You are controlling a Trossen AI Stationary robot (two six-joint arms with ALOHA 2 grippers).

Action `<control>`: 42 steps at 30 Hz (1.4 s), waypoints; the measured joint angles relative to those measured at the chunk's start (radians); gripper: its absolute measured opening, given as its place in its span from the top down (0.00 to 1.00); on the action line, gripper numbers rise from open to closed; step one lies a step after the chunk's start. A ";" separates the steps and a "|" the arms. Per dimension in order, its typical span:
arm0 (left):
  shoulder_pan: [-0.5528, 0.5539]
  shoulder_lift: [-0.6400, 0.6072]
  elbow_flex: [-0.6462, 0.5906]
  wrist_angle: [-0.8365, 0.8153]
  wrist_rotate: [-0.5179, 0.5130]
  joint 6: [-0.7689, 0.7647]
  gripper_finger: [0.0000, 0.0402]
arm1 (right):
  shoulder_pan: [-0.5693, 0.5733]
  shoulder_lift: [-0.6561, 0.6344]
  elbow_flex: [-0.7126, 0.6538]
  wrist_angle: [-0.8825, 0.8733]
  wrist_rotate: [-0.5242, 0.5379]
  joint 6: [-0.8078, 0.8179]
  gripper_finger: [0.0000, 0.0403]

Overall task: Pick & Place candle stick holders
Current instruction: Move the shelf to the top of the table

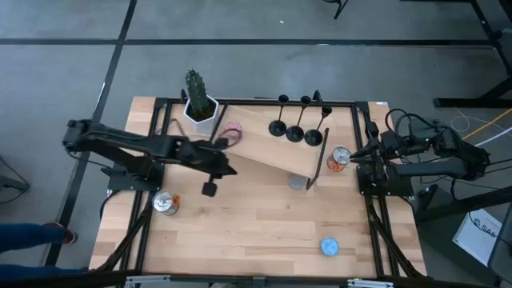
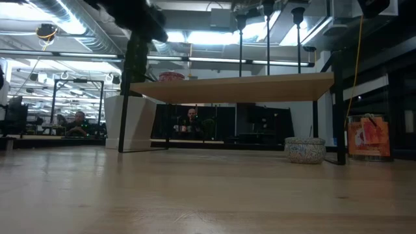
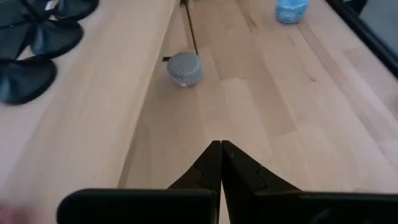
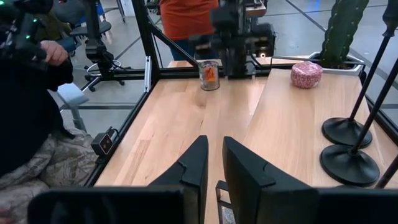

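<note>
Three black candle stick holders [image 1: 296,132] stand side by side on their round bases at the far right of a raised wooden shelf [image 1: 264,152]. Their bases [image 3: 25,78] also show in the left wrist view and the right wrist view [image 4: 346,130]. My left gripper [image 1: 230,170] [image 3: 221,144] hangs shut and empty over the shelf's near left edge, well left of the holders. My right gripper [image 1: 353,157] [image 4: 214,142] waits at the table's right edge, its fingers a narrow gap apart with nothing between them.
On the shelf's far left lies a pink tin [image 1: 232,130] beside a potted cactus [image 1: 199,104]. Under the shelf's right end sits a grey tin [image 3: 184,67]. A blue tin [image 1: 329,246] lies near the front edge. Metal cans stand at left [image 1: 166,202] and right [image 1: 340,157].
</note>
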 joint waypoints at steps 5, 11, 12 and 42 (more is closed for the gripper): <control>0.000 -0.156 -0.045 -0.092 -0.048 -0.062 0.99 | 0.000 0.000 0.000 -0.001 0.000 0.000 0.87; 0.000 -0.280 -0.097 -0.130 -0.171 -0.066 0.99 | 0.000 0.000 0.000 0.000 0.000 0.000 0.87; 0.003 -0.298 -0.111 -0.114 -0.187 -0.046 0.99 | 0.000 0.000 0.000 -0.001 0.000 0.000 0.87; 0.536 -0.603 -0.437 0.315 0.559 -0.077 1.00 | 0.000 0.000 0.000 -0.008 0.003 0.000 0.87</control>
